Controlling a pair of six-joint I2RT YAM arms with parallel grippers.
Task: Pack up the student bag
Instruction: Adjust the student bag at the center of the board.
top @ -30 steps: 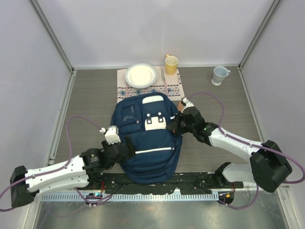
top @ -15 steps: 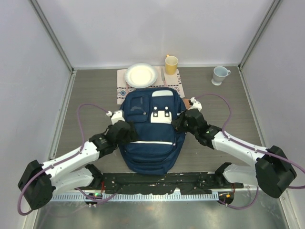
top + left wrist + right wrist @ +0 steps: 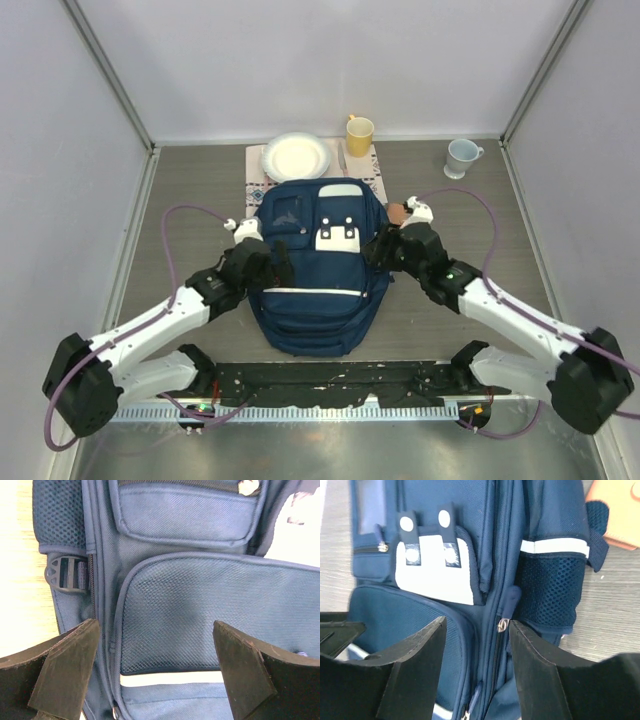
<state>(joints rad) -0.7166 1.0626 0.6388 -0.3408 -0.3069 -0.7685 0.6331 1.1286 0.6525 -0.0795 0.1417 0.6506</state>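
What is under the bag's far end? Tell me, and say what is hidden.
The bag covers the near edge of a patterned mat with its far end. The mat's uncovered part carries a plate. Anything else beneath the bag is hidden by its fabric.

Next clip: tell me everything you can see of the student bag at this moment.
The student bag is a large navy fabric backpack lying front-up on the table, top end over the patterned placemat. It shows a white stripe, a white snap patch, a pale top panel, a mesh side pocket and a side buckle. Visible zips look closed. The left pincer and right pincer hover open at its sides; contact is unclear.
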